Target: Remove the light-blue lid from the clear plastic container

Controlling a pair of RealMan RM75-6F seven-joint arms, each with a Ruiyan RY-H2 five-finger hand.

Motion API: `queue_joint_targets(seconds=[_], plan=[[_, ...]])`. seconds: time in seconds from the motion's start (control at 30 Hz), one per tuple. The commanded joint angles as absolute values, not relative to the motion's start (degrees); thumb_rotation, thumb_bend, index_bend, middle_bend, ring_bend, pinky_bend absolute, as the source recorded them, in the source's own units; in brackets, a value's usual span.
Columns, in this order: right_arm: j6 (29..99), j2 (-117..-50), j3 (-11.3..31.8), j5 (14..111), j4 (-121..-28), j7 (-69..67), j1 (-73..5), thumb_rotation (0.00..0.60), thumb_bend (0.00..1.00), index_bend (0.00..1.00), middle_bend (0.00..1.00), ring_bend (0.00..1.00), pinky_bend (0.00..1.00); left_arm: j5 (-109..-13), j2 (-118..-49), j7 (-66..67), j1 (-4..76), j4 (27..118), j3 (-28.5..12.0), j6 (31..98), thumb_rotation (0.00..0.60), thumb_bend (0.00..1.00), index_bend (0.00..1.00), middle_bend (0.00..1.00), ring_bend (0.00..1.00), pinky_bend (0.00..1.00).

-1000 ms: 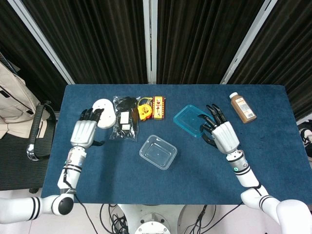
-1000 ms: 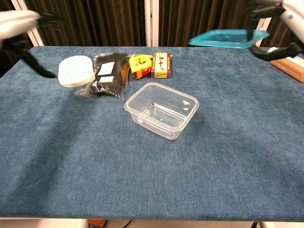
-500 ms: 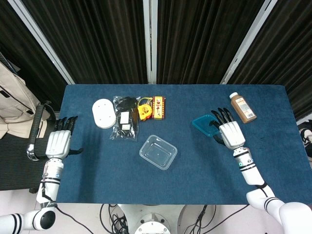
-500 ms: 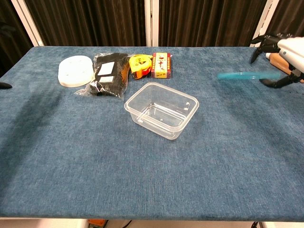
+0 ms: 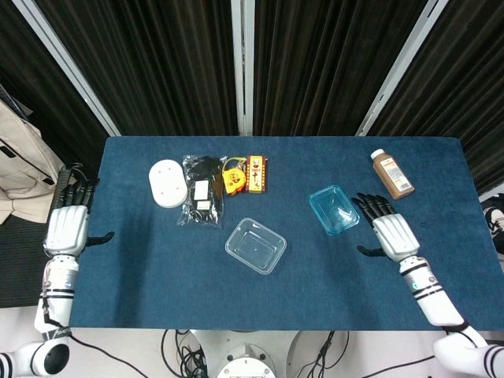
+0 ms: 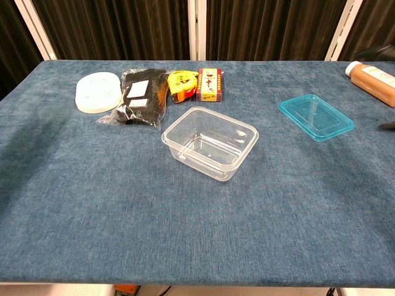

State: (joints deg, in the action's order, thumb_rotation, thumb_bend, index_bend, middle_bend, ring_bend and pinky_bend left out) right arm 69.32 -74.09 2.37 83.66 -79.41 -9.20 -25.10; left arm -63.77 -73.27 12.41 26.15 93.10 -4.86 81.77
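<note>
The right hand point(image 5: 394, 235) has released the light-blue lid point(image 5: 334, 209), which now lies flat right of the open clear container point(image 5: 255, 246); both hands' fingers point(image 5: 372, 206) are spread, the left hand point(image 5: 65, 226) empty too.

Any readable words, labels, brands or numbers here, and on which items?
None can be read.
Red and yellow box: printed front, too small to read.
Black packet: two white labels, blurred.
Brown bottle: no legible label.
Yellow tape measure: markings too small.
</note>
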Motion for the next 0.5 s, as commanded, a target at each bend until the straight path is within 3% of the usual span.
queue_joint_targets(seconds=[0.03,0.2,0.5], plan=[[77.64,-70.07,2.11,83.97,-84.37,-9.38,-19.25,0.6,0.19,0.16,0.17,0.02,0.03,-67.72,-70.65,11.91,23.25,90.53,-3.17,84.4,0.6,0.0,0.11,0.09,0.0,0.0],[85.01,-67.31,0.65,85.66,-86.78,-10.26,-13.59,0.6,0.22,0.17,0.16,0.03,0.04,-70.7,-68.49,10.29,18.28,91.14,-1.08,88.37,0.6,0.0,0.13,0.1,0.0,0.0],[92.16,-65.19,-3.24,88.65,-88.88,-10.16,-5.5,0.6,0.22,0.07,0.07,0.0,0.0,-77.03,-66.91,11.78,9.86,96.94,3.54,95.5,0.6,0.0,0.11,0.09,0.0,0.0]])
